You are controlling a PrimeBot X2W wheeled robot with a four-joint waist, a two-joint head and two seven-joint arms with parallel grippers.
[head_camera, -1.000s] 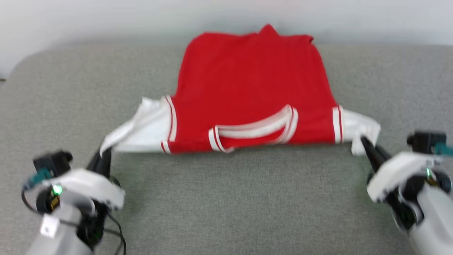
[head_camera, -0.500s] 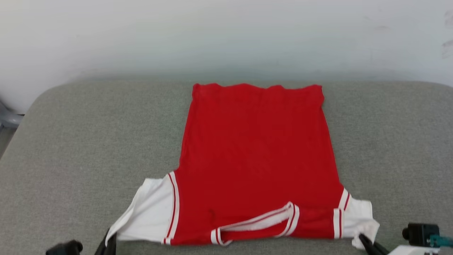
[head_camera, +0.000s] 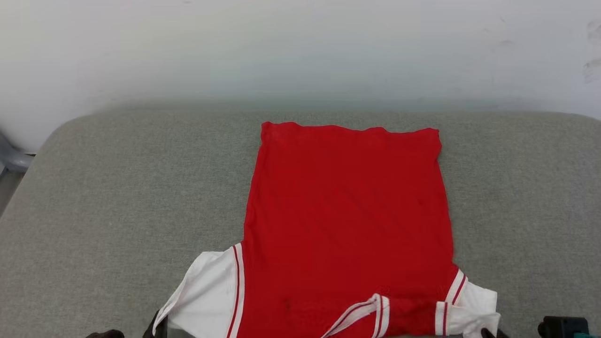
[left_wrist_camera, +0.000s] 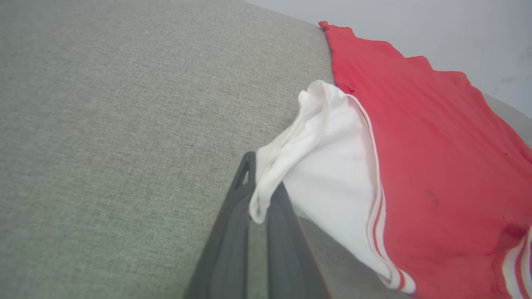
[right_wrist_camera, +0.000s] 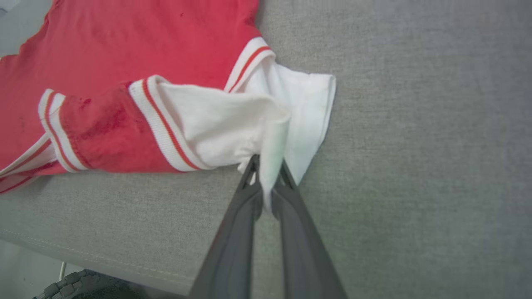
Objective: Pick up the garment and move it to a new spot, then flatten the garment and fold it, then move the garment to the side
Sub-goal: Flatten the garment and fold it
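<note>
Grey padded surface (head_camera: 117, 197) with rounded corners, pale wall (head_camera: 300, 47) behind it.

Shirt (head_camera: 347, 211): lies spread on the padded surface, roughly central, plain red side up. Hem (head_camera: 350, 127) is at the far edge, towards the wall. Striped collar (head_camera: 371, 312) is at the near edge, closest to the robot. Red body is mostly flat, with faint creases.

Left hand (left_wrist_camera: 259, 182): the two dark fingers are clenched on the cuff of the left-side sleeve (left_wrist_camera: 328, 166). White cloth is bunched between the fingers and folded over the tip. The sleeve is drawn outward from the body and rises off the surface at the grip. In the head view the hand shows as a dark tip (head_camera: 157, 328) at the bottom edge, touching the sleeve corner.

Right hand (right_wrist_camera: 269, 166): fingers are pinched on the edge of the right-side sleeve (right_wrist_camera: 232, 120), with a strip of white cloth hanging down between them. The sleeve is rumpled and doubled over itself. The red shoulder next to it is creased, and its red-and-white trim is turned up.

Right wrist view: the near edge of the surface shows a seam. A dark ridged tyre (right_wrist_camera: 79, 286) sits below that edge.
</note>
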